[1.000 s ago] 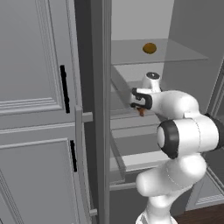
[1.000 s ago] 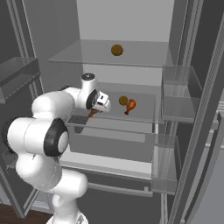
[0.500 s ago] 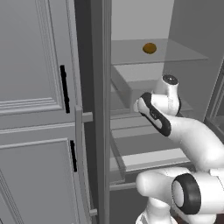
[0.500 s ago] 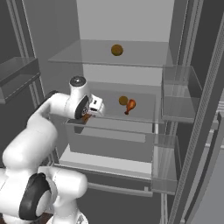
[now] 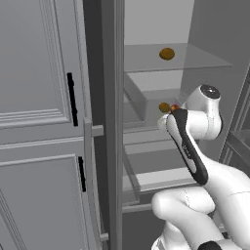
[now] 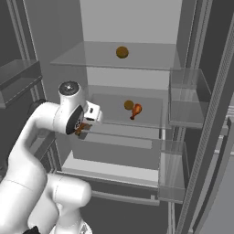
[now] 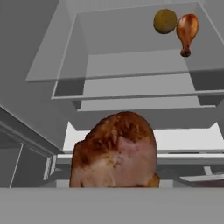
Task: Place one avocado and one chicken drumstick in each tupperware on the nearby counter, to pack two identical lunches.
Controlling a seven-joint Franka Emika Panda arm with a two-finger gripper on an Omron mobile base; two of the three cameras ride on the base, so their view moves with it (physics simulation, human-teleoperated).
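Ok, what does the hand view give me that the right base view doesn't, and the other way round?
Hand view: the held drumstick close up, its browned meaty end facing the camera. Right base view: a second avocado on the top shelf, plus the door bins; there the held drumstick is just a brown speck. Both: the middle-shelf avocado and loose drumstick, side by side.

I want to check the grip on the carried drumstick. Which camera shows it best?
The hand view: the held chicken drumstick sits large and close at the bottom, though the jaws themselves are hidden. The right base view shows just a brown sliver under the gripper; in the left base view I cannot make it out.
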